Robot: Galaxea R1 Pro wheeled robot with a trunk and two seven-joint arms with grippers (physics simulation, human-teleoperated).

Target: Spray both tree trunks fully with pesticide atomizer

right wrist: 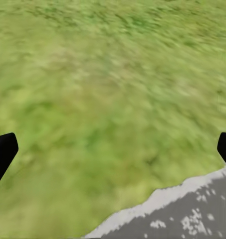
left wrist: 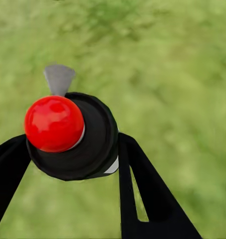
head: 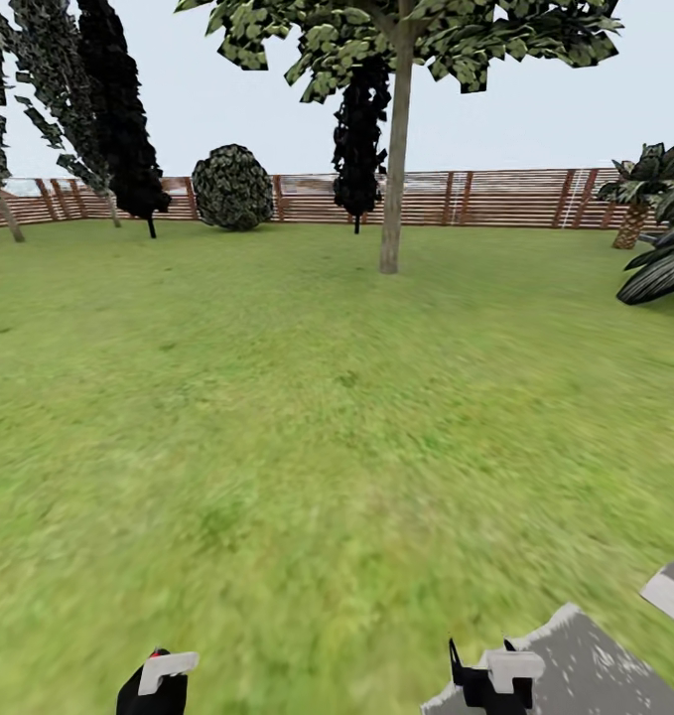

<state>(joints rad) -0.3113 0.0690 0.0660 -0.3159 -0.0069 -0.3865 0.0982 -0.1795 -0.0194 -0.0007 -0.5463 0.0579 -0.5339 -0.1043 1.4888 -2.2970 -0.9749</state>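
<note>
My left gripper [head: 163,677] hangs low over the grass floor [head: 307,427], shut on the pesticide atomizer [left wrist: 95,144]. From above the atomizer is a round black bottle with a red knob [left wrist: 54,123] and a grey nozzle [left wrist: 58,78]. Its red top just shows in the head view [head: 157,653]. One tree stands ahead, its pale trunk [head: 395,169] rising to dark foliage. A thin leaning trunk [head: 10,218] shows at the far left. My right gripper [head: 490,677] is open, its fingertips [right wrist: 3,152] wide apart over grass with nothing between them.
Grey paving stones [head: 585,670] lie at my lower right, also under the right gripper [right wrist: 182,211]. A brown slat fence [head: 495,197] closes the back. A round bush [head: 233,187], dark narrow shrubs [head: 358,129] and palm-like plants [head: 654,228] stand along it.
</note>
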